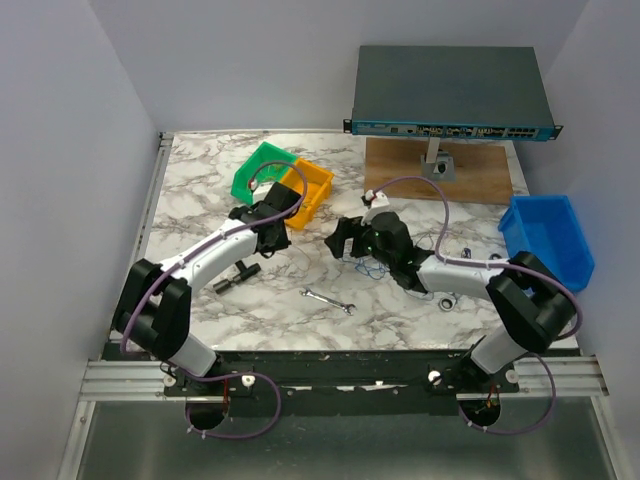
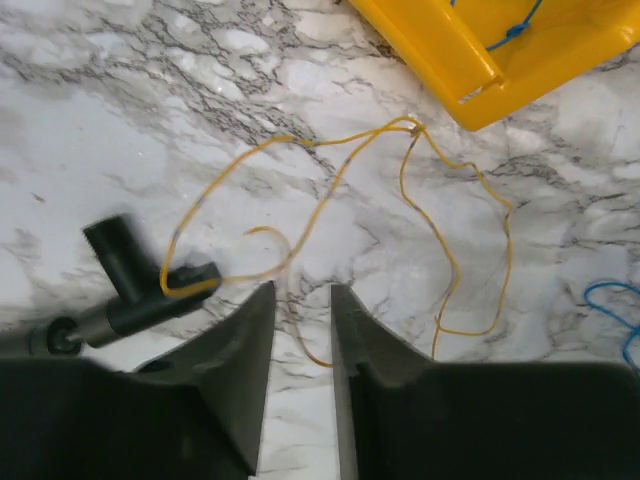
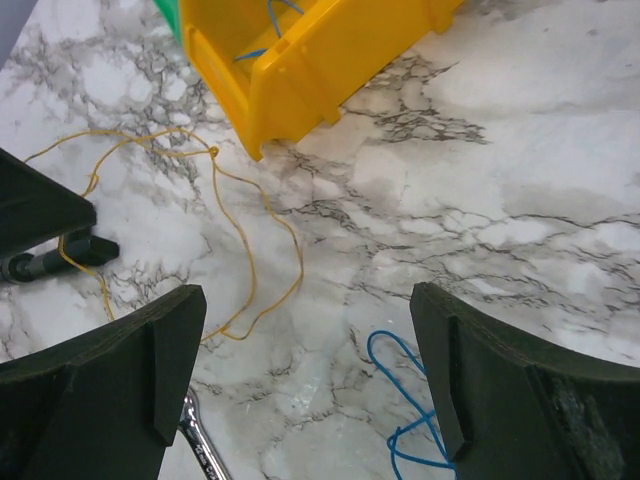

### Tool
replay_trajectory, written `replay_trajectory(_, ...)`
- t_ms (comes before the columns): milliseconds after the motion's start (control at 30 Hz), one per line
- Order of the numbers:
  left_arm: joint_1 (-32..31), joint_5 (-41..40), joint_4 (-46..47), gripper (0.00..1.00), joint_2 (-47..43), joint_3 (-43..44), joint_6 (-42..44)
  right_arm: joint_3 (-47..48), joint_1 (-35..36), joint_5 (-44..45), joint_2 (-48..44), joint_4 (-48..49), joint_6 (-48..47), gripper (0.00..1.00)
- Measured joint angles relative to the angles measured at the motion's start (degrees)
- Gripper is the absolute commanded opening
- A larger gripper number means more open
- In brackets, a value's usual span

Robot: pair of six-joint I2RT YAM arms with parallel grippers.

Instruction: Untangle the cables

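Note:
A thin yellow cable (image 2: 455,255) lies in loose loops on the marble table, one end hooked around a black T-shaped part (image 2: 130,290). My left gripper (image 2: 302,290) hangs low over it with its jaws drawn close, a narrow gap left between them. One strand lies on the table below that gap. A blue cable (image 3: 410,400) lies under my right gripper (image 3: 305,300), which is wide open and holds nothing. Another blue strand (image 3: 265,45) sits in the yellow bin (image 3: 320,60). In the top view the left gripper (image 1: 275,235) and the right gripper (image 1: 345,240) face each other mid-table.
A silver wrench (image 1: 328,300) lies near the front. The yellow bin (image 1: 310,185) and a green bin (image 1: 262,168) stand behind the left gripper. A blue bin (image 1: 548,238) sits at the right edge, with a network switch (image 1: 450,92) on a wooden board (image 1: 400,170) at the back.

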Motion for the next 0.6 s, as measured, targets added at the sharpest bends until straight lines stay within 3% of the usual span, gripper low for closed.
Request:
replay_trajectory(67, 0.0, 0.8, 0.6, 0.65, -0.8, -0.9, 1.8, 2.0, 0.0, -2.4, 2.5, -1.3, 0.0, 0.89)
replay_trajectory(167, 0.0, 1.8, 1.1, 0.74, -2.3, -2.9, 4.0, 4.3, 0.0, -5.3, 5.3, -3.6, -0.1, 0.88)
replay_trajectory(300, 0.5, 2.5, 1.3, 0.98, -3.7, -3.7, 5.2, 7.1, 0.0, -8.3, 8.1, -6.8, -0.6, 0.85)
replay_trajectory(600, 8.6, 7.8, 6.6, 0.99, -9.5, -10.5, 5.6, 18.2, 1.0, -8.7, 14.8, -16.9, -2.1, 0.82)
